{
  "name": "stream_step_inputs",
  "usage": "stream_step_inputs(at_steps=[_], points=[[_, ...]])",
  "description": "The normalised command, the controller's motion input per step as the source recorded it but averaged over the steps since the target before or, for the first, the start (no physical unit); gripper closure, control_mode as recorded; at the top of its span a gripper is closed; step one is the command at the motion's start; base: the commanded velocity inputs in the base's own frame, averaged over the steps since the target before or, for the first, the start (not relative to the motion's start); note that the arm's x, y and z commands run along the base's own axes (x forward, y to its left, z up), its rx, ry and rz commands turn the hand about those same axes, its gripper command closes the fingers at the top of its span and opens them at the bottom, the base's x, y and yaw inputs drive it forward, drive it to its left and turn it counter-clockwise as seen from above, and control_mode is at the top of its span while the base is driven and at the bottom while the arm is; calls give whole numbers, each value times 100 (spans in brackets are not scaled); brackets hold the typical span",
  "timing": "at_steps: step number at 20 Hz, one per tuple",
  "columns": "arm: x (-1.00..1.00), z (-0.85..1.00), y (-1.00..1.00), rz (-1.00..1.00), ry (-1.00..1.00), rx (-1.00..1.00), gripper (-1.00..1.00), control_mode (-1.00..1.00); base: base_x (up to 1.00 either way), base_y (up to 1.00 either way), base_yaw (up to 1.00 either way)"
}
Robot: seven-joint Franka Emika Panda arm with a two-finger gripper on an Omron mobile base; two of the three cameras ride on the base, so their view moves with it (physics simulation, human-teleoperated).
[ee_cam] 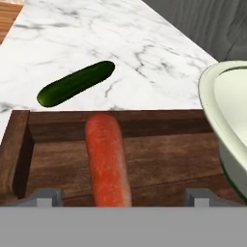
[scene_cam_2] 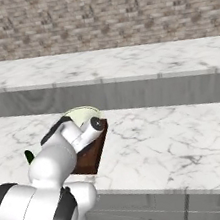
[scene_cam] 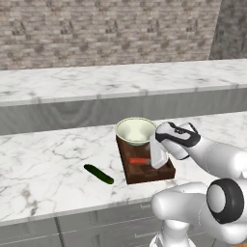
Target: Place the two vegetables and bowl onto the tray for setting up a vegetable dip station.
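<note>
— Pincer point(ee_cam: 118, 195) jaws stand apart over the carrot point(ee_cam: 107, 159) on the tray point(ee_cam: 159, 159), likely just set there.
— Cucumber point(ee_cam: 76, 82)?
— Beyond the pincer, on the desk point(ee_cam: 96, 38); bowl point(ee_cam: 226, 120) beside, on the tray.

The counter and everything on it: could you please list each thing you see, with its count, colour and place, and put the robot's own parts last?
counter: one, white marble with grey veins, in front, carrying everything below
back counter: one, white marble, behind, below the brick wall
brick wall: one, grey-brown, at the back
tray: one, dark brown wood, on the front counter
bowl: one, pale cream-green, on the far end of the tray
carrot: one, orange-red, lying inside the tray
cucumber: one, dark green, on the counter left of the tray, apart from it
gripper: one, open, fingers either side of the carrot, above the tray
</note>
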Motion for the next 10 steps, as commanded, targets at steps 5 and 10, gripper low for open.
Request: stream_step_inputs(at_steps=[5, 10], points=[[-10, 25, 0, 0, 6, 0, -100, -100, 0, 0, 0], [-29, 30, 0, -1, 18, -1, -100, -100, 0, 0, 0]])
